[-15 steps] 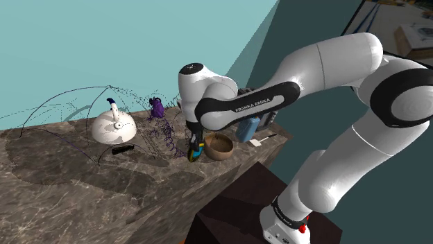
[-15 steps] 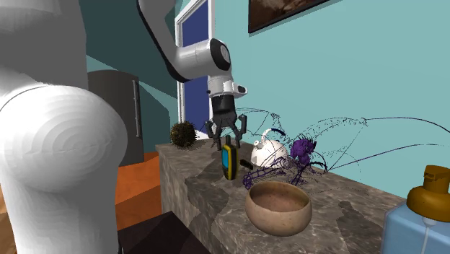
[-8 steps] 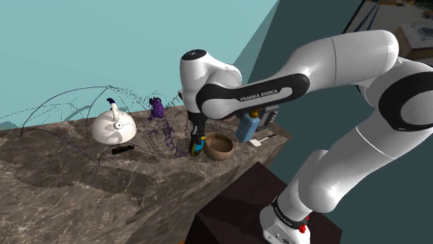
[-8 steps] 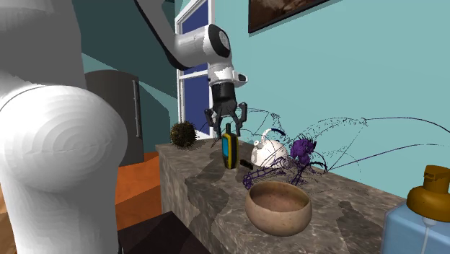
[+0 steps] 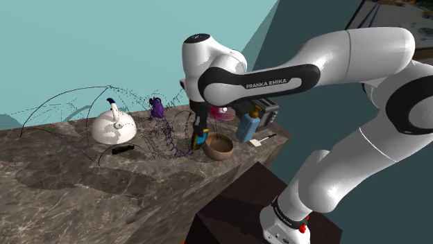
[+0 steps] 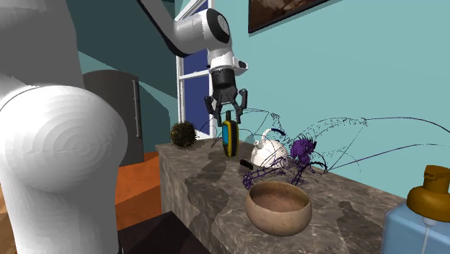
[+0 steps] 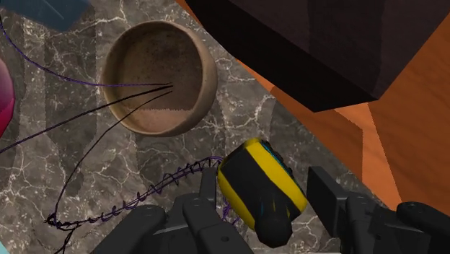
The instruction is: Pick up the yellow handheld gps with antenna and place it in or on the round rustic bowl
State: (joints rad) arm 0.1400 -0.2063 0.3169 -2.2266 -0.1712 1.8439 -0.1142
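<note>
My gripper (image 6: pixel 229 124) is shut on the yellow and black handheld GPS (image 6: pixel 229 138), which hangs upright above the marble counter with its antenna end between the fingers. In the shoulder view the gripper (image 5: pixel 198 133) holds the GPS (image 5: pixel 199 141) just beside the brown round bowl (image 5: pixel 218 150). The wrist view has the GPS (image 7: pixel 261 189) clasped in the gripper (image 7: pixel 265 199), and the bowl (image 7: pixel 209 72) lies ahead of it with nothing in it. In the second exterior view the bowl (image 6: pixel 278 216) stands nearer the camera than the GPS.
A white kettle (image 5: pixel 113 126), a purple figure (image 5: pixel 157 107) and a purple wire tangle (image 5: pixel 166 138) stand beyond the bowl. A blue bottle (image 5: pixel 248 126) sits near the counter's end. A spiky dark ball (image 6: pixel 182 134) is at the far corner. The counter edge (image 7: pixel 238 68) runs close by the bowl.
The gripper has risen with the GPS, lifting it off the counter. In the shoulder view the GPS has shifted slightly toward the bowl.
</note>
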